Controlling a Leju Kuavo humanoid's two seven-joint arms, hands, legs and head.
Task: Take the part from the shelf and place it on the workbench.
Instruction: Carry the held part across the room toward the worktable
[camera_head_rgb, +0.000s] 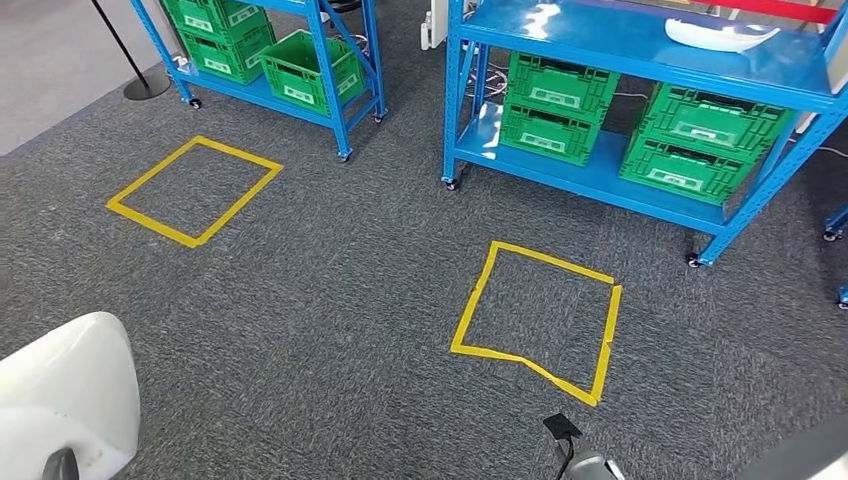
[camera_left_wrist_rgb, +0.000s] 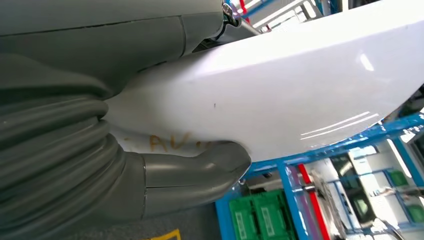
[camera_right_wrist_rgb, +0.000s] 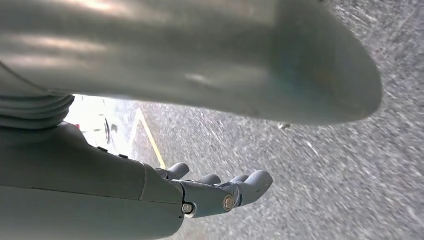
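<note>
Part (camera_left_wrist_rgb: 280, 95) gripped by left robot hand (camera_left_wrist_rgb: 165, 150); right robot hand (camera_right_wrist_rgb: 220, 192) open.

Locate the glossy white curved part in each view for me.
Head view: glossy white curved part at lower left corner.
Left wrist view: it spans the middle, left hand gripping its edge.
Right wrist view: not in it.
Shared landmark: yellow floor tape on grey carpet.
</note>
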